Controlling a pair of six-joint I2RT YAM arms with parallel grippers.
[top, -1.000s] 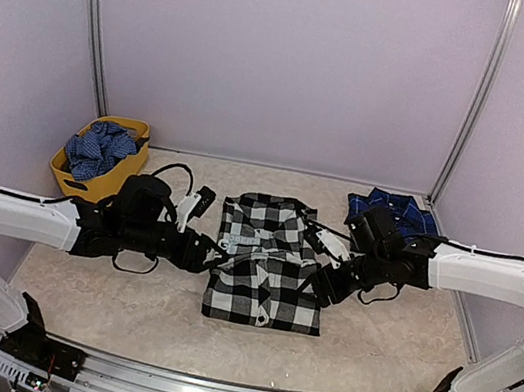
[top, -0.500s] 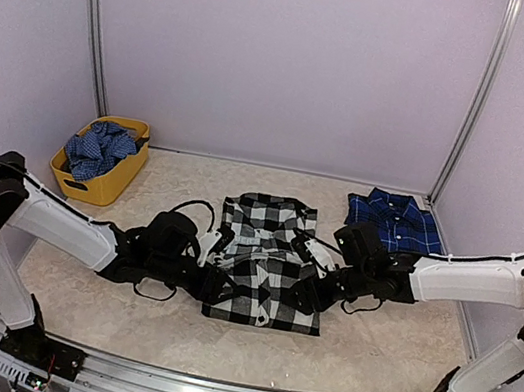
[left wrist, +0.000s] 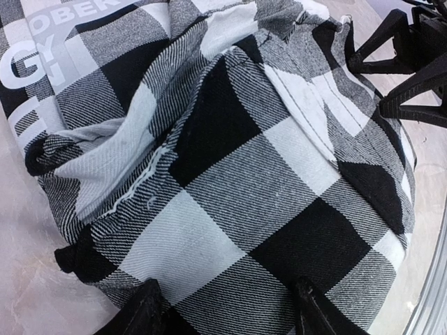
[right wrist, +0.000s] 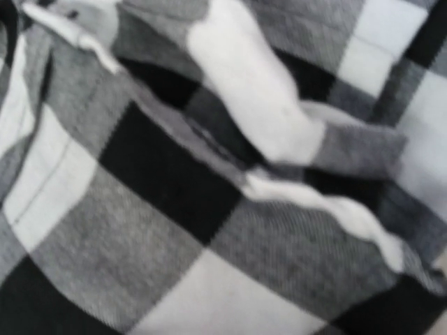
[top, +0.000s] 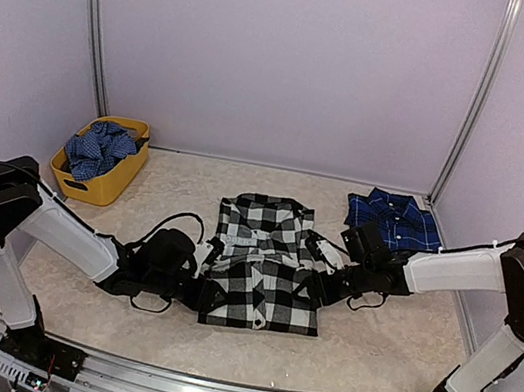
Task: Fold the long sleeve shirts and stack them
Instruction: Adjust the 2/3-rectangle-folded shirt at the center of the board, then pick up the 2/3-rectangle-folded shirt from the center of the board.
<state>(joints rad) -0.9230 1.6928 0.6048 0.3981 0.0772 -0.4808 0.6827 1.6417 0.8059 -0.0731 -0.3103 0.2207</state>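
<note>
**Both claws at the check shirt, one on each side**

At the far left I saw a yellow basket (top: pixel 94 183) holding a crumpled blue cloth (top: pixel 98 149). The left claw (top: pixel 207 293) lay low on the table (top: pixel 387 350) at the near left corner of the check shirt (top: pixel 263 275). In its wrist view the two fingers (left wrist: pixel 145 313) stood wide apart with the shirt's cloth lying flat between them. I could not see them pinching it.

The check shirt sat folded in the middle of the table, collar to the far side, and its band of white lettering (left wrist: pixel 49 42) showed at the left.

The right claw (top: pixel 317 285) was at the shirt's right edge. Its own camera showed me only blurred check cloth. From the left wrist view its fingers (left wrist: pixel 391 49) stood spread, tips against the cloth, with bare table showing in the gap.

The navy shirt (top: pixel 395 218) lay folded at the far right, well apart from both claws.
</note>
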